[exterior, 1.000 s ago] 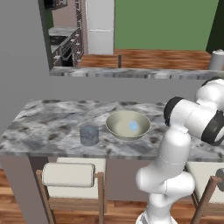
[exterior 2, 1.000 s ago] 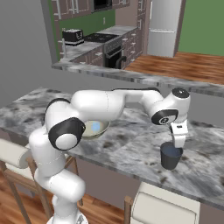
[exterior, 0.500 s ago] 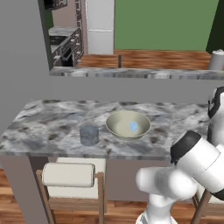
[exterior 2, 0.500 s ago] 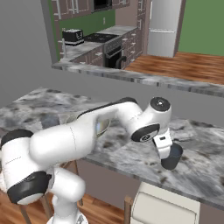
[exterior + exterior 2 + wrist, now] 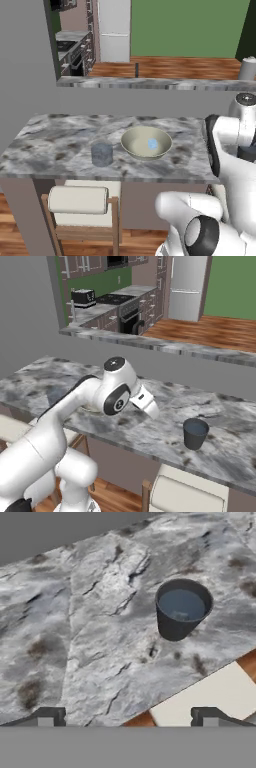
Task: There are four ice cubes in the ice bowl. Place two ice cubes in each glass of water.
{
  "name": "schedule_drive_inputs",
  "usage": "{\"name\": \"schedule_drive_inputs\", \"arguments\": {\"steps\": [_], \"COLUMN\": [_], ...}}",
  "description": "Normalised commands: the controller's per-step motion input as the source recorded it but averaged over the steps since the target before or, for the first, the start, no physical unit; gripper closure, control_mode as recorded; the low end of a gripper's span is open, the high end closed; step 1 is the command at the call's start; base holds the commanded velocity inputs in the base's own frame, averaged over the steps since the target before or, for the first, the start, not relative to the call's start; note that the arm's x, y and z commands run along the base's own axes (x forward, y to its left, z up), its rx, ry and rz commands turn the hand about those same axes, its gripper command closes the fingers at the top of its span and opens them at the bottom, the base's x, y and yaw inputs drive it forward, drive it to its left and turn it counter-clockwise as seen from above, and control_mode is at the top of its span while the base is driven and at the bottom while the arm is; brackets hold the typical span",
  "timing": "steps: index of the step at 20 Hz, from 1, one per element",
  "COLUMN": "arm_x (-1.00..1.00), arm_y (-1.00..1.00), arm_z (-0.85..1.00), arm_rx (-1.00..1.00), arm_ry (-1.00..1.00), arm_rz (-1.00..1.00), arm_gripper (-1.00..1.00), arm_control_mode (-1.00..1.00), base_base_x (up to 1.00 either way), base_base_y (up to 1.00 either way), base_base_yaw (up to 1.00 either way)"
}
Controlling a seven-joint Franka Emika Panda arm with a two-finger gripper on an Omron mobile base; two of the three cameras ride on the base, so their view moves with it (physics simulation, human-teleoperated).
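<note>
- Hand view: one glass of water (image 5: 183, 609) is a short, dark slate-grey tumbler without a handle, standing upright on the marble counter (image 5: 100, 622). A pale blue-grey water surface shows inside its rim; whether any ice floats in it cannot be told.
- Left base view: the ice bowl (image 5: 146, 143) is wide, shallow and pale beige-olive, and a light blue ice cube (image 5: 152, 144) shows inside it, right of centre. How many cubes lie there cannot be told.
- Left base view: the second glass (image 5: 101, 154) is translucent blue-grey and stands upright just left of the bowl, apart from it, near the counter's front edge.
- Hand view: the gripper (image 5: 127, 717) has its two finger tips spread wide apart with nothing between them. The dark glass lies ahead of the right-hand tip, well apart from both tips.
- Right base view: the same glass (image 5: 195, 433) stands to the right of the white hand (image 5: 146, 402), not touching it, with bare marble between them.
- Hand view: the front edge of the counter runs diagonally just below the glass; beyond it lie a pale stool seat (image 5: 210, 694) and wood floor.
- Right base view: bare marble extends behind and to the right of this glass. A raised ledge (image 5: 165, 346) bounds the far side of the counter.
</note>
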Motion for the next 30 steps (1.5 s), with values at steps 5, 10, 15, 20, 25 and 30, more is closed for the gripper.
{"name": "schedule_drive_inputs", "arguments": {"steps": [5, 10, 15, 20, 25, 30], "arm_x": [0.00, 0.07, 0.24, 0.59, 0.77, 0.69], "arm_y": [1.00, 1.00, 0.91, 0.72, 0.44, 0.26], "arm_z": [0.24, 0.21, 0.18, 0.01, -0.01, -0.14], "arm_rx": [-0.31, -0.29, -0.29, -0.17, -0.01, 0.04], "arm_ry": [0.11, 0.15, 0.26, 0.26, 0.15, 0.05], "arm_rz": [0.50, 0.46, 0.42, 0.31, 0.09, -0.06], "arm_gripper": [-1.00, -1.00, -1.00, -1.00, -1.00, -1.00], "arm_control_mode": [-1.00, -1.00, -1.00, -1.00, -1.00, -1.00], "base_base_x": [0.00, 0.00, 0.00, 0.00, 0.00, 0.00], "base_base_y": [0.00, 0.00, 0.00, 0.00, 0.00, 0.00], "base_base_yaw": [0.00, 0.00, 0.00, 0.00, 0.00, 0.00]}}
